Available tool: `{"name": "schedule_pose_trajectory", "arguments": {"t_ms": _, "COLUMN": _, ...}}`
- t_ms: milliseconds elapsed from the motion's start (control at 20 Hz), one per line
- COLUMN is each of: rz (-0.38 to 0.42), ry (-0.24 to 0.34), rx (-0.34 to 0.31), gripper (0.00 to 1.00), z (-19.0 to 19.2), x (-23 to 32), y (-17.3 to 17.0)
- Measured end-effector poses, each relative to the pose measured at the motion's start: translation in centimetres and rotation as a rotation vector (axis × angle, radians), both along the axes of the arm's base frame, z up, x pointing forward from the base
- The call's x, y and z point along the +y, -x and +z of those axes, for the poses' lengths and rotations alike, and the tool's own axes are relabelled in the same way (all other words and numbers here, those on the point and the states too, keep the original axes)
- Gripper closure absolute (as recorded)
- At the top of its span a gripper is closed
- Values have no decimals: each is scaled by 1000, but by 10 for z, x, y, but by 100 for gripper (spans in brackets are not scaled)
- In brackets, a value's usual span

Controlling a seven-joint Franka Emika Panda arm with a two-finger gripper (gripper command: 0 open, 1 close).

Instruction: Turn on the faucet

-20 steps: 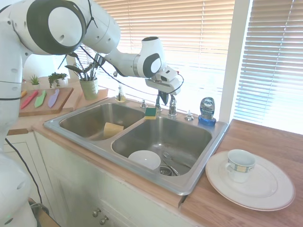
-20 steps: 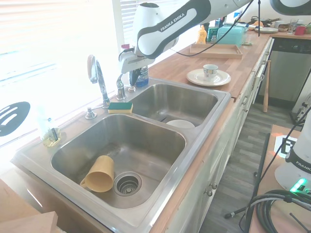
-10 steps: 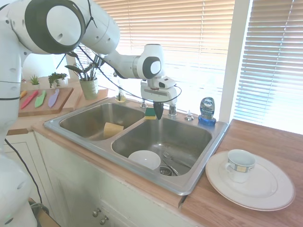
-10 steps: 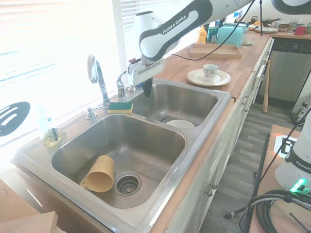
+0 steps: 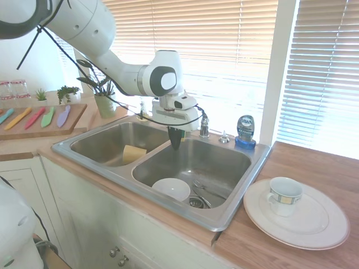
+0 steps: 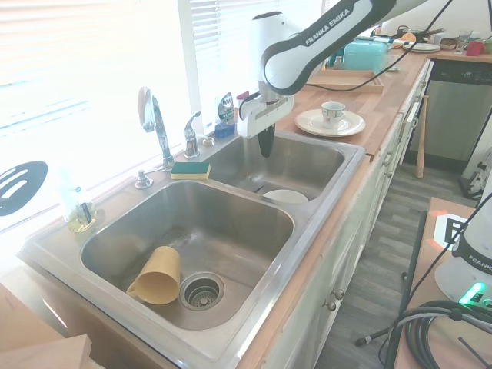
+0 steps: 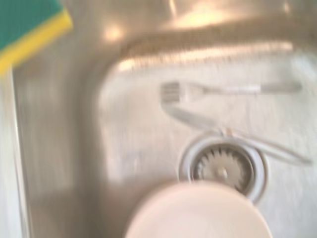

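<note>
The faucet's tall chrome gooseneck spout (image 6: 153, 115) rises behind the divider between the two basins. Its small chrome lever handle (image 6: 190, 135) (image 5: 204, 127) stands beside it. No water shows at the spout. In the first exterior view the arm hides the spout. My gripper (image 6: 266, 145) (image 5: 175, 140) hangs fingers-down over the basin with the white bowl, well apart from the handle and toward the sink's front. Its dark fingers are shut with nothing between them.
A green and yellow sponge (image 6: 190, 169) (image 7: 22, 29) lies on the sink deck. The blue dish-soap bottle (image 5: 245, 131) stands by the window. A white bowl (image 5: 171, 189) (image 7: 198, 213), a fork (image 7: 218, 90) and a yellow cup (image 6: 157, 275) lie in the basins. A plate with a cup (image 5: 294, 213) sits on the counter.
My gripper has left the lever handle, swinging away from the window and lower, out over the basin with the white bowl.
</note>
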State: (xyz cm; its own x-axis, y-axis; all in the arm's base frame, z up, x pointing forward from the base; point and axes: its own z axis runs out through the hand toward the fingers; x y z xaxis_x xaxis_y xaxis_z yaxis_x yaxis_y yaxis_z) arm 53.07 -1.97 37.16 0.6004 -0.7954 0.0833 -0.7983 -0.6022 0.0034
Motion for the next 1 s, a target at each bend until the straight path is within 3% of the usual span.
{"name": "schedule_pose_trajectory", "arguments": {"t_ms": 600, "rz": 53, "ry": -3, "rx": -36, "gripper": 100, "z": 13, "x": 6, "y": 118}}
{"name": "schedule_pose_trajectory", "arguments": {"t_ms": 650, "rz": 55, "ry": -4, "rx": -39, "gripper": 0, "z": 14, "x": 7, "y": 123}}
{"name": "schedule_pose_trajectory", "arguments": {"t_ms": 1000, "rz": 60, "ry": -14, "rx": -31, "gripper": 0, "z": 9, "x": 14, "y": 131}}
